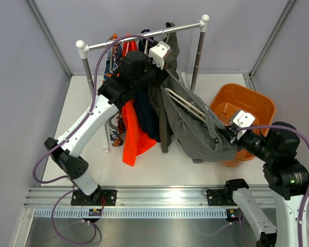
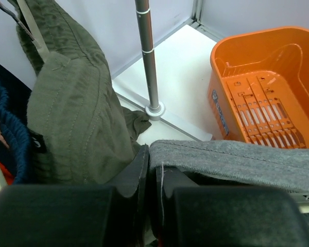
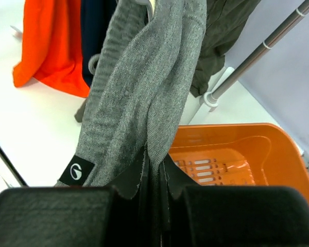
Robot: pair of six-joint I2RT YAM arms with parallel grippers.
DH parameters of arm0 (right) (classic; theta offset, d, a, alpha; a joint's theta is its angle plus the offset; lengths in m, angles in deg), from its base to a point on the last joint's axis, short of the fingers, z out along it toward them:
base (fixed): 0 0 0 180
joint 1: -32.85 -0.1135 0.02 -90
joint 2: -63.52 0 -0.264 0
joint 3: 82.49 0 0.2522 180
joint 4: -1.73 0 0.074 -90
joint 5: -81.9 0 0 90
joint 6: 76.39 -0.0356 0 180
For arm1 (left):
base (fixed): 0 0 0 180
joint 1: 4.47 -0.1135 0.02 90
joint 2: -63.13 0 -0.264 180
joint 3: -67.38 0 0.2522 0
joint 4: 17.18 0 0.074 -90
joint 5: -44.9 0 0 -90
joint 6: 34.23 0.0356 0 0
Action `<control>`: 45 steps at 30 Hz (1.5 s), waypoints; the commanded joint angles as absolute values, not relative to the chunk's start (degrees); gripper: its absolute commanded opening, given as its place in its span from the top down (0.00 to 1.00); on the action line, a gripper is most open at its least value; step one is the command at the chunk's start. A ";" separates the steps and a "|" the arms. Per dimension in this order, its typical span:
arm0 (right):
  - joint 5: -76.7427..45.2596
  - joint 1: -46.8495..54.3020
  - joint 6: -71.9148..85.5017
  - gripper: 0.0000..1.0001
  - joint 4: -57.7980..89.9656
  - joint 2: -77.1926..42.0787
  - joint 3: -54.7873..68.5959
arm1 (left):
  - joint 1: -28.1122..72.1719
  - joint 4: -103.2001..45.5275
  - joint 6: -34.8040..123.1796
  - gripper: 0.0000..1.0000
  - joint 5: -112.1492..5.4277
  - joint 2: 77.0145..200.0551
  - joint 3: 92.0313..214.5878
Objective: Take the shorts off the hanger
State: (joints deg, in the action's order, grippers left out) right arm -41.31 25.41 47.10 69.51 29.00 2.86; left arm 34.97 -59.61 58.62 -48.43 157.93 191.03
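Observation:
The mid-grey shorts (image 1: 198,131) are stretched between my two grippers, with a white hanger (image 1: 185,105) still inside them. My left gripper (image 1: 162,69) is up by the rail, and its jaws (image 2: 153,154) are shut on the top edge of the grey shorts (image 2: 237,160). My right gripper (image 1: 229,135) is shut (image 3: 155,164) on the lower part of the grey shorts (image 3: 144,77), near the dark label (image 3: 76,171). The dark olive-green shorts (image 1: 170,49) hang on the rail behind and also show in the left wrist view (image 2: 72,118).
A clothes rack (image 1: 144,38) stands at the back, and its right pole (image 2: 149,62) is close to my left gripper. A bright orange pair (image 1: 134,136) and a navy pair (image 1: 147,116) hang from the rack. An orange basket (image 1: 257,103) stands at the right, just behind my right gripper.

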 commanded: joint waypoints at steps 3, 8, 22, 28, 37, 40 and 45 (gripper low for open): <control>-42.90 25.65 34.89 1.00 69.72 29.69 8.08 | 28.58 -49.23 56.30 0.57 -44.20 154.19 187.93; -42.91 25.56 29.18 1.00 67.44 28.37 8.52 | 28.49 -48.43 54.46 0.19 -48.87 151.38 187.57; -53.98 25.65 22.05 1.00 60.75 26.61 10.19 | 25.42 -56.33 49.00 0.06 -58.98 151.19 194.26; -53.72 25.65 19.50 1.00 57.94 27.92 11.25 | 24.62 -58.45 46.37 0.26 -60.30 150.49 188.20; -42.32 25.65 6.07 1.00 49.34 28.72 8.97 | 24.62 -43.27 43.37 0.12 -71.71 139.97 168.26; -38.70 25.65 -1.31 1.00 47.31 27.32 7.56 | 24.71 -34.03 43.11 0.06 -78.74 135.75 160.28; -41.05 25.65 -1.25 1.00 45.64 25.91 4.40 | 25.41 -28.57 44.16 0.01 -86.84 132.13 155.94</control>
